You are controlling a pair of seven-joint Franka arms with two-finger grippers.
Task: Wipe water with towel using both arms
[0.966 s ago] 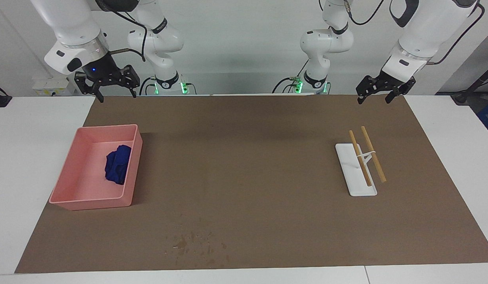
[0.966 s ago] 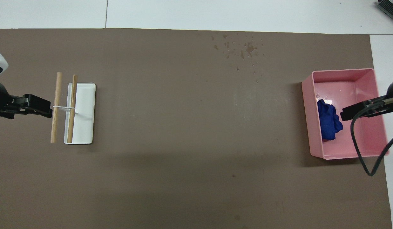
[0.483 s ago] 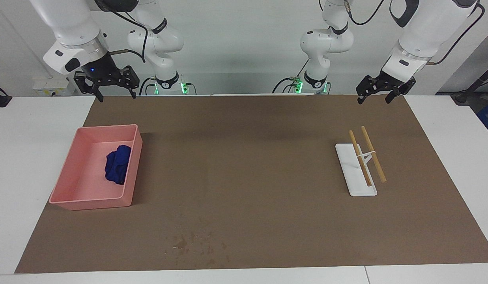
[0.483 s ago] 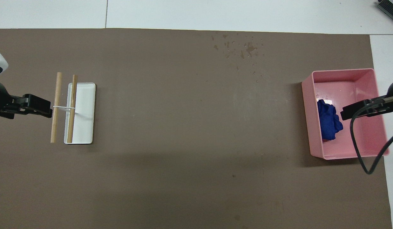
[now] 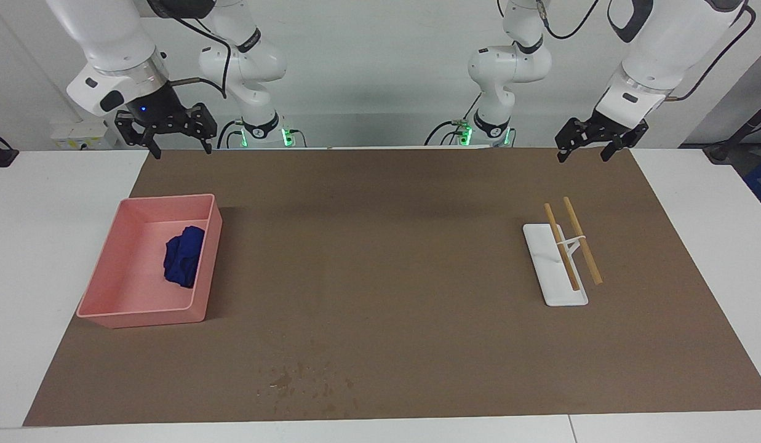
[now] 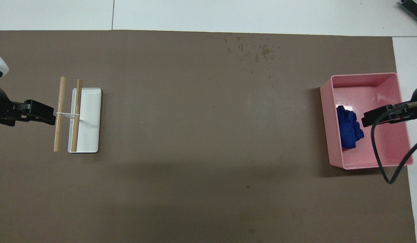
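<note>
Below the raised, wide-open right tool (image 5: 178, 146) a crumpled deep-blue soft towel (image 5: 183, 256) lies in a pink plastic bin (image 5: 205, 271); left tool (image 5: 584, 150), also wide, waits well apart.

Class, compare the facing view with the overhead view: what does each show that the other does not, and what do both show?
Only the facing view shows the arms' bases, the wall, and both grippers whole: the right gripper and left gripper, open and raised. Only the overhead view shows the towel just beside the right gripper's tip. Both show the pink bin holding the towel, the water drops, and the white rack with two wooden rods.
</note>
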